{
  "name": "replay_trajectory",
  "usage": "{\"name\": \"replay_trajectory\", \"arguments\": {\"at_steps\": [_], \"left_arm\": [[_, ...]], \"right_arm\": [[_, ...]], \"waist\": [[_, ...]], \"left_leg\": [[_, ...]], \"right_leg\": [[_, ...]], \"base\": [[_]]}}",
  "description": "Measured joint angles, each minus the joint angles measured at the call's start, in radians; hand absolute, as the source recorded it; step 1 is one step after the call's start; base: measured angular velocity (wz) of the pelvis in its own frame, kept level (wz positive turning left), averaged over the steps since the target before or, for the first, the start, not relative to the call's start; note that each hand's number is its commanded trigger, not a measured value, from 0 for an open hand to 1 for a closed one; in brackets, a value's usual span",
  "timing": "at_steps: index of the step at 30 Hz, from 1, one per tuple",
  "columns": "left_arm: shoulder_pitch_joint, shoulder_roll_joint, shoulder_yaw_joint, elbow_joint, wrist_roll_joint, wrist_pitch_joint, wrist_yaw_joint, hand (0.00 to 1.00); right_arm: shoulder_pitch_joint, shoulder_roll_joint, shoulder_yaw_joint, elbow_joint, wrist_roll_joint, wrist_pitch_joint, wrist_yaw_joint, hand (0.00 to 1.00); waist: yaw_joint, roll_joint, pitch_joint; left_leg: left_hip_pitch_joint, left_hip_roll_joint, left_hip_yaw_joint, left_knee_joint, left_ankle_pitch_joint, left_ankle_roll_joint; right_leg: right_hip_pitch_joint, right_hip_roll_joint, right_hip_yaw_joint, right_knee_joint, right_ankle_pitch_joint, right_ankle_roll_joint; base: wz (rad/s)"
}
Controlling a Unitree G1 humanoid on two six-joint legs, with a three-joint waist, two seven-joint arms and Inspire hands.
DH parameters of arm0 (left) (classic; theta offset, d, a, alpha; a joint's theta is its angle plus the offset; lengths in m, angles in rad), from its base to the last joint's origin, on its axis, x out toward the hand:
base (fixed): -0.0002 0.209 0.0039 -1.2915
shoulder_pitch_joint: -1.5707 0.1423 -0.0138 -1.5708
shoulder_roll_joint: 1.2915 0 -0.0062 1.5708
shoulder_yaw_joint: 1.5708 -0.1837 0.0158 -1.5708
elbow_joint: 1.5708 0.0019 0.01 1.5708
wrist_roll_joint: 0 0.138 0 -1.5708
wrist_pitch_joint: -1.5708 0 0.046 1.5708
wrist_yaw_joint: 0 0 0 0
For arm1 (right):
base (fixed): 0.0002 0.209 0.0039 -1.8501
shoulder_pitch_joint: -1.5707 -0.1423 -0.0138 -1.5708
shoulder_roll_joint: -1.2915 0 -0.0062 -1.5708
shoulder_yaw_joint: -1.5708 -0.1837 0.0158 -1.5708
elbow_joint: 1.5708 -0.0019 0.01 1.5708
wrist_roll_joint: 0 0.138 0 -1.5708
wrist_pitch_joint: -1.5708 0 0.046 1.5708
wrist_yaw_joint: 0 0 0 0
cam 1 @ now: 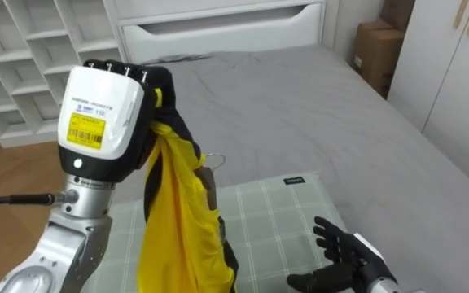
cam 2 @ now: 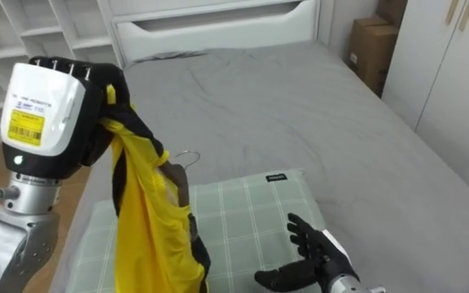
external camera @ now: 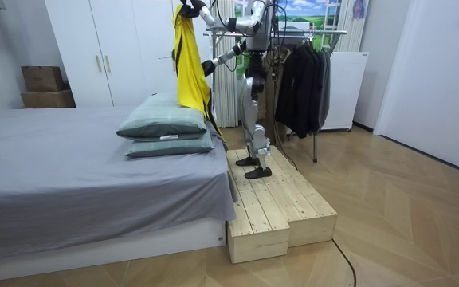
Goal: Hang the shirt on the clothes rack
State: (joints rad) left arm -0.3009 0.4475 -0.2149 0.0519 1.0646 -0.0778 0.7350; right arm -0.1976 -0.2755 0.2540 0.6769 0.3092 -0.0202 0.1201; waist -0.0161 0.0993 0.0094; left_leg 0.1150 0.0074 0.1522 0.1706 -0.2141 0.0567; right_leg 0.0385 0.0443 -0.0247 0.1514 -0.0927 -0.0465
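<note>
Room view has the robot standing on a wooden platform just beside the pillow at the edge of the bed, with the yellow-and-black garment held high above that pillow. Its left hand has the fingers curled tight into the cloth at the top. The hanger shows its wire hook just below the fist, so I'd say the grip is on fabric and not on the hanger itself. The right hand hovers low by the pillow's edge, fingers spread wide and holding nothing. The clothes rack stands beyond the robot, on the side away from the pillow.

My worry is the swing round to that rack. The hanger could slip out of the garment, or the hem could drag on the pillow. With the hook loose, it may also miss the rail.
</note>
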Motion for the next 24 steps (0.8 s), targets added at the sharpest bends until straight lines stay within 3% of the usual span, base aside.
{"name": "replay_trajectory", "arguments": {"at_steps": [5,13,17,24], "left_arm": [[-0.041,0.001,0.0,-0.013,0.0,-0.006,-0.003,1.0],[-0.05,0.001,-0.005,-0.084,0.009,-0.013,-0.007,1.0],[-0.058,0.001,-0.006,-0.084,0.008,-0.021,-0.007,1.0],[-0.077,0.001,-0.017,-0.101,0.009,-0.016,-0.012,1.0]], "right_arm": [[-0.002,0.004,0.009,0.023,0.008,0.0,0.002,0.0],[-0.026,0.025,0.009,0.024,0.01,0.0,0.003,0.0],[-0.064,0.024,0.009,0.03,0.091,-0.001,-0.001,0.0],[-0.085,0.027,0.009,0.032,0.182,-0.001,-0.008,0.0]], "waist": [[0.003,0.003,0.0022],[0.001,0.005,0.0042],[0.001,0.0,0.0079],[0.026,0.001,0.0065]], "left_leg": [[0.001,-0.003,-0.002,0.001,0.0,0.0],[-0.002,-0.004,-0.002,-0.003,0.0,0.0],[-0.007,-0.005,-0.002,-0.003,0.0,0.0],[-0.019,-0.005,-0.004,-0.004,0.0,0.0]], "right_leg": [[0.003,-0.003,-0.003,-0.001,0.0,0.0],[-0.003,-0.003,0.0,-0.002,-0.005,0.001],[-0.007,-0.004,0.001,-0.004,-0.007,0.003],[-0.018,-0.003,0.009,-0.011,-0.007,0.003]], "base": [[0.0],[0.0],[0.0],[-0.01]]}}
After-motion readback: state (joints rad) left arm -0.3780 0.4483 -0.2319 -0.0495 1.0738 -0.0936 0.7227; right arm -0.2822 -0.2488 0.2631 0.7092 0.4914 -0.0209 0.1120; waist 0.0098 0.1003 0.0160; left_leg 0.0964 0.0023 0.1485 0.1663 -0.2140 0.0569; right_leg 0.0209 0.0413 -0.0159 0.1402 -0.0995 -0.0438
